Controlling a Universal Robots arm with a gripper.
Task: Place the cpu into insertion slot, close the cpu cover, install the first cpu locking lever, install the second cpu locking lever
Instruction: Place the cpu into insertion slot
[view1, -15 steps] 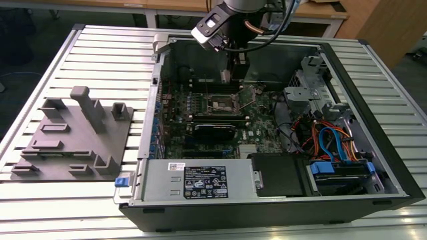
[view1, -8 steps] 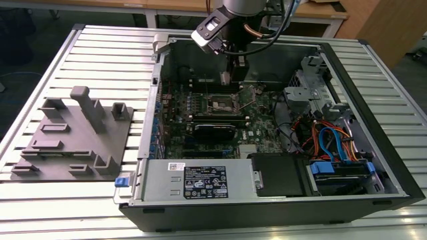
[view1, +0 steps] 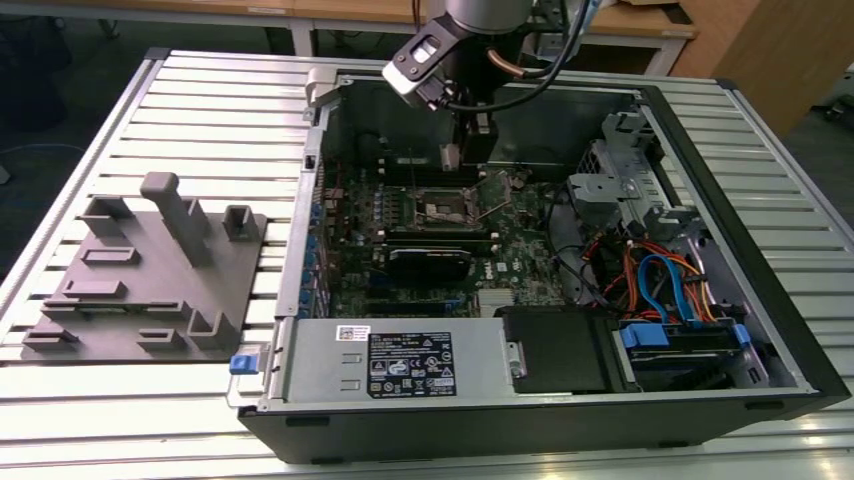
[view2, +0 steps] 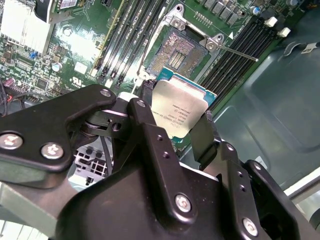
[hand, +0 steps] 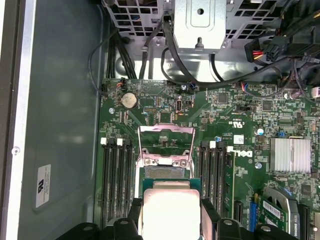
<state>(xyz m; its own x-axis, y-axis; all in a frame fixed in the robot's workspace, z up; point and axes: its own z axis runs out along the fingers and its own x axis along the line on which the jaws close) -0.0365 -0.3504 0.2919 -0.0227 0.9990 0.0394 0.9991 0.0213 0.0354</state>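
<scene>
1. The cpu (view2: 181, 107) is clamped by two opposite edges between the jaws, its silver face showing in both wrist views.
2. It is held in the air over the motherboard (hand: 235, 115), near the slot (view2: 180, 52) but apart from it.
3. The slot is left uncovered; the cover (hand: 165, 129) is raised open.
4. The open case (view1: 561, 425) is set on the slatted tabletop (view1: 200, 100), with a grey fixture (view1: 147, 270) beside it at the exterior view's left.
</scene>
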